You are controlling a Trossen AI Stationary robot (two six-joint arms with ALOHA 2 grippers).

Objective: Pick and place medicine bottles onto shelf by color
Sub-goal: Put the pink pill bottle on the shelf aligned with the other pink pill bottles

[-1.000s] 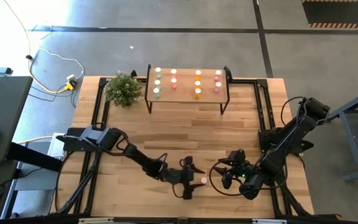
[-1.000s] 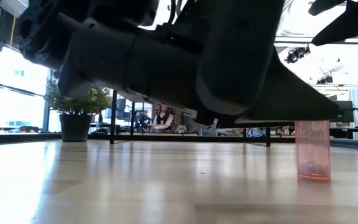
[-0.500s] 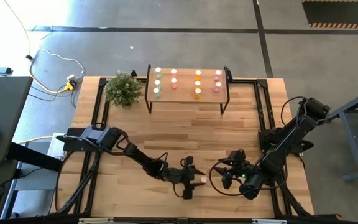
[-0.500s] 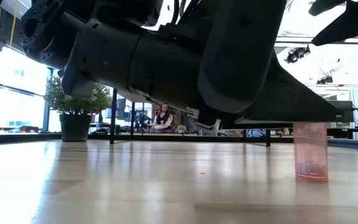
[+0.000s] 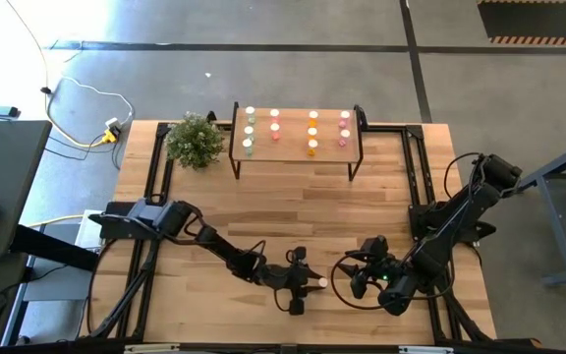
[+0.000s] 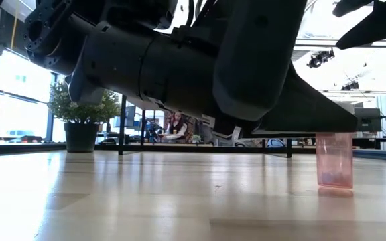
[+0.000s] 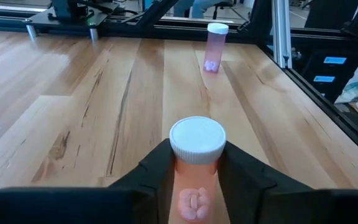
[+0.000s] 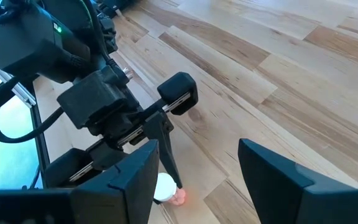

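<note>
Slatted wooden tabletop (image 5: 283, 216), framed by black rails. Shelf (image 5: 296, 132): light wood top on thin black legs, standing at the middle of the tabletop's far edge; on it, small bottles with pale caps in four columns, pale green, pink, orange and magenta from left to right. Potted plant (image 5: 195, 139): green, just beside the shelf's left end, near the far left corner. Left arm: reaches from the left edge across to the middle of the near edge. Left gripper (image 7: 196, 163): low over the tabletop near the near edge, its two dark fingers (image 7: 156, 171) pressed against opposite sides of a pink bottle (image 7: 196, 168), white cap upward, the bottle upright between them and pinched just under the cap; the low view shows the bottle's base slightly clear of the wood. Right arm: folded along the right edge, waiting. Right gripper (image 8: 194, 168): over the near part of the tabletop, right of the middle, just beside the left gripper and apart from it, fingers spread wide with nothing between them. Second pink bottle (image 7: 216, 47): white-capped, upright on the wood, well apart from the left gripper; seen only in the left wrist view.
</note>
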